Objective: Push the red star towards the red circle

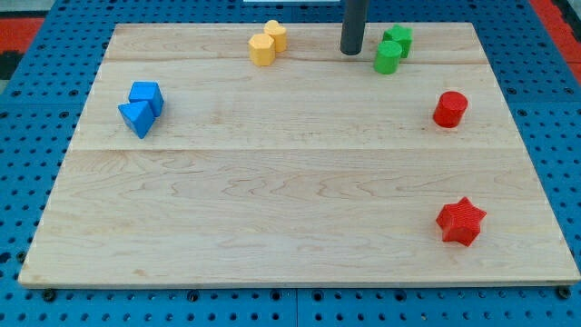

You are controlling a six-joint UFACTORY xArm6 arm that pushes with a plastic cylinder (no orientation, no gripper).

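No brand, label or writing is legible anywhere in the view.

Block count: eight blocks in total, two of each pairing below.
- Red, two: one red star (461, 221) and one red circle (449, 109).
- Green, two: one green block (398, 40) and a second green block (388, 57), touching each other; one is a star, the other a cylinder.
- Yellow, two: one yellow block (275, 34) and a second yellow block (262, 50), touching, one roughly hexagonal, the other heart-shaped.
- Blue, two: one blue cube (146, 95) and one blue triangle (137, 118), touching.

All blocks rest on the wooden counter (272, 200), which lies on a blue perforated base (36, 54).

Task item position: the red star lies flat near the view's bottom right corner of the counter. It has no long axis; one point is directed roughly toward the view's top. The red circle stands well apart from it, toward the view's top, in nearly the same column along the view's right side.

Arm: the arm carries no gripper, so there is nothing to open or close; it ends in a dark rod. My tip (351, 52) sits near the view's top edge of the counter, just to the view's left of the green pair, not touching them, and well apart from the red star.
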